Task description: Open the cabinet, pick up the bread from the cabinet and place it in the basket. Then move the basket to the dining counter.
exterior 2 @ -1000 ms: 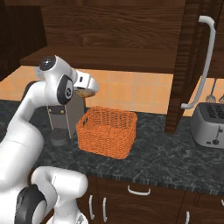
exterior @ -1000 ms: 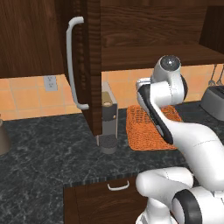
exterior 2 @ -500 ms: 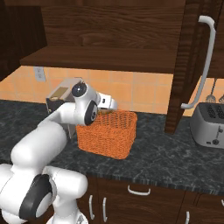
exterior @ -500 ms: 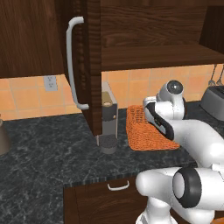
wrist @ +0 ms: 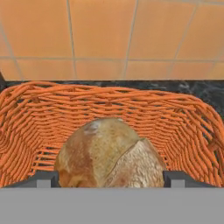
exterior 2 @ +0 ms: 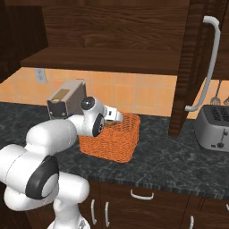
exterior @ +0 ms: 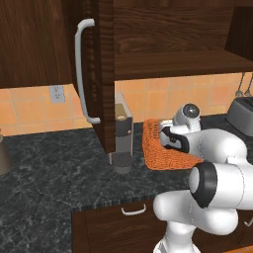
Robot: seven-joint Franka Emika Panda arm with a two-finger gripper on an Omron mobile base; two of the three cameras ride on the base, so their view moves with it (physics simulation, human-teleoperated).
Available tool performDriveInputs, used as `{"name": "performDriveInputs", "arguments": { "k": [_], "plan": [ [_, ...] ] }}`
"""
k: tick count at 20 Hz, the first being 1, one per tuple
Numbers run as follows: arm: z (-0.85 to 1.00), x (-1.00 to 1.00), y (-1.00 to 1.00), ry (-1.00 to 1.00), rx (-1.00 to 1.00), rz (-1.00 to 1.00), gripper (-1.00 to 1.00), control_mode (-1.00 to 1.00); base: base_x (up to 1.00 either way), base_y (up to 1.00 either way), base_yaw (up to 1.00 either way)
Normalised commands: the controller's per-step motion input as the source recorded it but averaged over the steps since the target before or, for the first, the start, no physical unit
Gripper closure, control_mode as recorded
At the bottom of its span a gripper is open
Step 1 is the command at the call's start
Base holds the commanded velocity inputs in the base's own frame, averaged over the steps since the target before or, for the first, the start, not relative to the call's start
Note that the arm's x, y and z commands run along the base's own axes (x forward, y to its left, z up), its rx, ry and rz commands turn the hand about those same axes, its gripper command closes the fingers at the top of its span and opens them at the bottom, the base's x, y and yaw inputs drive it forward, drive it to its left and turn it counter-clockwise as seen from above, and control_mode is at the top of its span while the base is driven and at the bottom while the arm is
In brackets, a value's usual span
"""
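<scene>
The bread, a tan-golden crusty roll, lies inside the basket directly ahead of the tool, between its two dark fingertips, which stand wide apart at either side of the roll; whether they touch its crust cannot be told. The orange wicker walls curve around the bread on all sides, and beyond the far rim runs a strip of black speckled bench and then the orange tiled wall. In the left base view the tool sits over the basket, its tips hidden by the white wrist, so the hand reaches into the basket from the robot's side. The basket rests on the bench. To the tool's left, just beside the basket, stands the coffee machine. Above it the cabinet hangs with its door swung open edge-on, the long pale handle facing out, and an open shelf sits over the basket. To the tool's right, well apart, is a silver toaster.
</scene>
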Motion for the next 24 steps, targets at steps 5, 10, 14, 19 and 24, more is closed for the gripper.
{"name": "performDriveInputs", "arguments": {
  "k": [5,10,14,19,24],
  "plan": [
    [-0.56,0.22,0.00,0.10,0.00,0.00,1.00,-1.00,0.00,0.00,0.00],
    [-0.47,0.24,0.00,0.09,0.00,0.00,1.00,-1.00,0.00,0.00,0.00],
    [-0.44,0.15,0.00,0.05,0.00,0.00,1.00,-1.00,0.00,0.00,0.00],
    [-0.35,0.06,0.00,0.02,0.00,0.00,1.00,-1.00,0.00,0.00,0.00],
    [-0.11,0.00,0.00,0.00,0.00,0.00,-1.00,-1.00,0.00,0.00,0.00]
  ]
}}
